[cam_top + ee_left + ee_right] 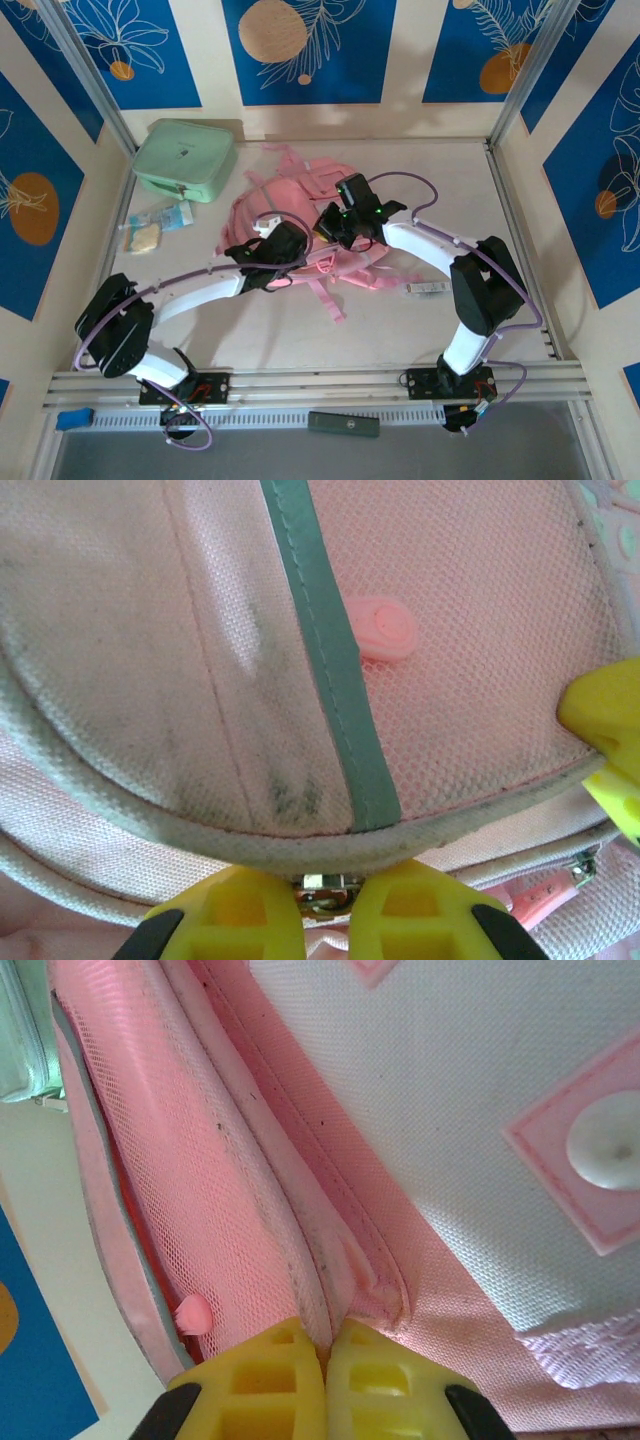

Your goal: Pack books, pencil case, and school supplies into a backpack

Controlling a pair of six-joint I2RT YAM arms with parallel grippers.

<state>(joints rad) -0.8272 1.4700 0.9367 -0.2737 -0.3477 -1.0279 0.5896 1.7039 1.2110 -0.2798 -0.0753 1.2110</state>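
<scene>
The left claw [322,908] is clamped on the metal zip pull [322,888]; the right claw [326,1352], jaws together, pinches a pink seam fold [345,1290]; the backpack [258,208] lies mid-desk [400,335]; this looks like the unzipping step; next, the pull should be drawn along the zip while the right braces the fabric.

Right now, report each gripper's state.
Left gripper: closed on the zipper pull of the backpack.
Right gripper: closed on a fold of the backpack's pink fabric.

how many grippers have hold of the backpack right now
2. The left gripper pinches a metal zip slider at a pocket edge of the backpack. The right gripper is shut on a pink fabric fold along its side.
</scene>
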